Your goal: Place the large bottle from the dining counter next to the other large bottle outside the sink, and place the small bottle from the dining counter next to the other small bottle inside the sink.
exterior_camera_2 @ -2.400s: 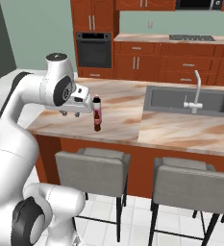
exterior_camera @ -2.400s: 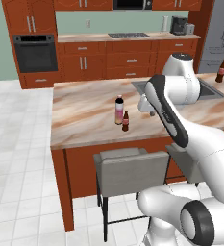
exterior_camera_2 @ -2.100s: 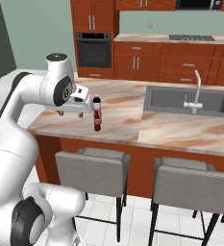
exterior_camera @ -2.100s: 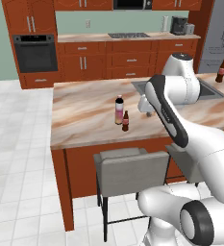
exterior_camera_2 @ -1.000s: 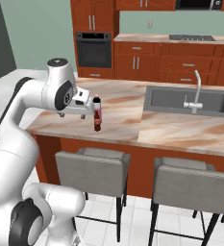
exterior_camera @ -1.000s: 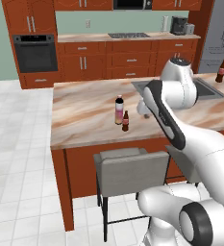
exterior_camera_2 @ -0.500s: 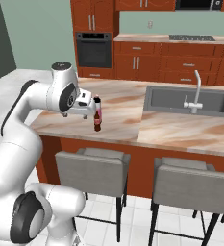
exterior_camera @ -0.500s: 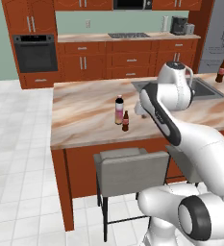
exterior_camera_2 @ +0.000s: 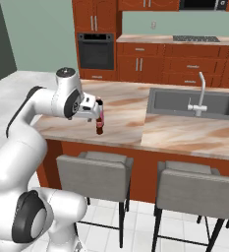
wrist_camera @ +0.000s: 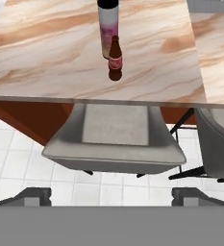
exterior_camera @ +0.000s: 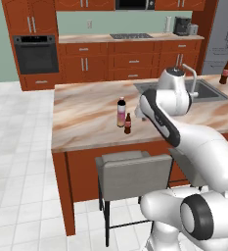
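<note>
Fingers [wrist_camera: 34,194] spread wide, grasping nothing. Short dark brown glass bottle with red label [wrist_camera: 115,59] upright at frame top, just beside tall pink-to-yellow gradient bottle [wrist_camera: 106,29] on beige marbled counter [wrist_camera: 46,53].

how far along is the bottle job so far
Nothing is done yet: the gradient bottle and the small brown bottle both stand upright on the dining counter. The gripper is still short of them, jaws open and empty. Left: the gradient bottle goes by the tall brown bottle, the small one into the sink.

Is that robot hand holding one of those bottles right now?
No, nothing is held. The fingers stand wide apart, above the stool, short of both bottles.
</note>
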Robot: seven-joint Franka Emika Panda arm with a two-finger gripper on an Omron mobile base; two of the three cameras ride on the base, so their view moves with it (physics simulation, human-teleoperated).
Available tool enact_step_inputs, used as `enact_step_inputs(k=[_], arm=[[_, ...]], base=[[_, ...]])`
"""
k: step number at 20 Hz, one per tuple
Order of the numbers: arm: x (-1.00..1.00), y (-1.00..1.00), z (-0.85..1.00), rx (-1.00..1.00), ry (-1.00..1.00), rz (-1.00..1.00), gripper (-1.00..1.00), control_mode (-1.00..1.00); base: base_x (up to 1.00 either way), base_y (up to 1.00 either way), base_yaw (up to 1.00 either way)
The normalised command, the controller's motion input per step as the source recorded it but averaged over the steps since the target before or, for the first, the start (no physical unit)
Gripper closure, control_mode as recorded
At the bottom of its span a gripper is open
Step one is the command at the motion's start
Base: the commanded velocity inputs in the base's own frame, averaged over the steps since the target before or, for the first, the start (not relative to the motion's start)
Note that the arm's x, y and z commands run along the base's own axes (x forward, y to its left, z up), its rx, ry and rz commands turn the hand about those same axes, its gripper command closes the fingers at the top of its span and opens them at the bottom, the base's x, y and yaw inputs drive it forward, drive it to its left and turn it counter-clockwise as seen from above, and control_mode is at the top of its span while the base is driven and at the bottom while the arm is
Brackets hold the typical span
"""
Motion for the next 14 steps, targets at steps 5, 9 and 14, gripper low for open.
enact_step_inputs(k=[5,9,14], arm=[[0.12,0.04,-0.20,0.00,-0.10,0.00,-1.00,-1.00],[0.15,0.08,-0.16,0.00,-0.09,0.00,-1.00,-1.00],[0.26,0.11,-0.12,0.00,-0.04,0.00,-1.00,-1.00]], base=[[0.00,0.00,0.00],[0.00,0.00,0.00],[0.00,0.00,0.00]])
